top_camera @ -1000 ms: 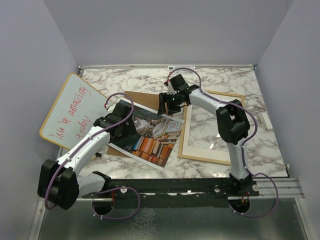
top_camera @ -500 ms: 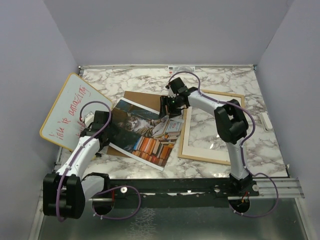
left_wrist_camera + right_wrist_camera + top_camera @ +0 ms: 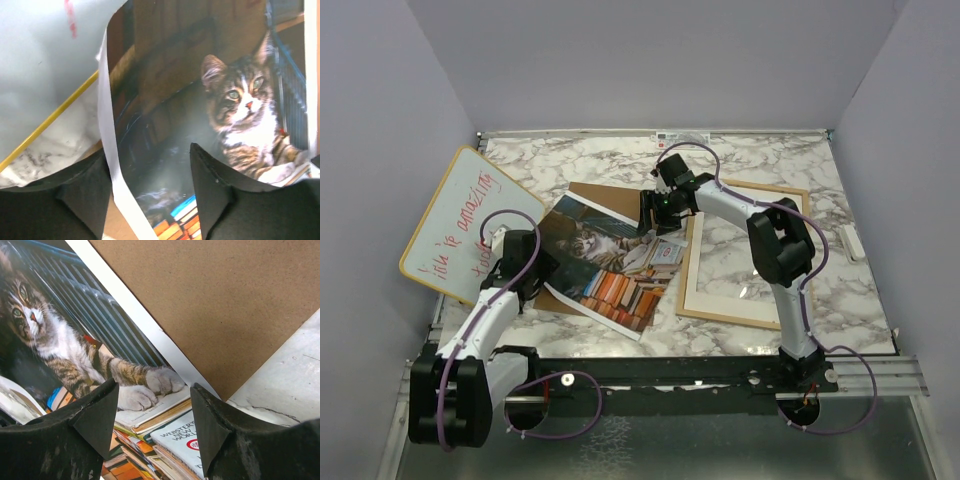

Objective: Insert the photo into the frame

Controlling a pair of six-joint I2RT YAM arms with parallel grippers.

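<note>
The photo (image 3: pixel 610 270), a cat among books, lies face up at the table's centre-left, partly over a brown backing board (image 3: pixel 605 195). The frame (image 3: pixel 728 316) of light wood lies flat to its right, with marble showing through the pane. My left gripper (image 3: pixel 540 268) is open at the photo's left edge. In the left wrist view (image 3: pixel 150 165) the white border runs between its fingers. My right gripper (image 3: pixel 652 215) is open over the photo's far right edge. The right wrist view (image 3: pixel 152 405) shows it above the cat's paws and books, holding nothing.
A round-cornered whiteboard (image 3: pixel 460 215) with red writing leans at the left wall, close behind my left gripper, and also shows in the left wrist view (image 3: pixel 40 50). The backing board (image 3: pixel 225 295) sticks out beyond the photo's far edge. Walls enclose the marble table (image 3: pixel 770 155).
My left arm has moved slightly leftward, at the photo's left edge. The photo has shifted slightly left. My right gripper has barely moved.
</note>
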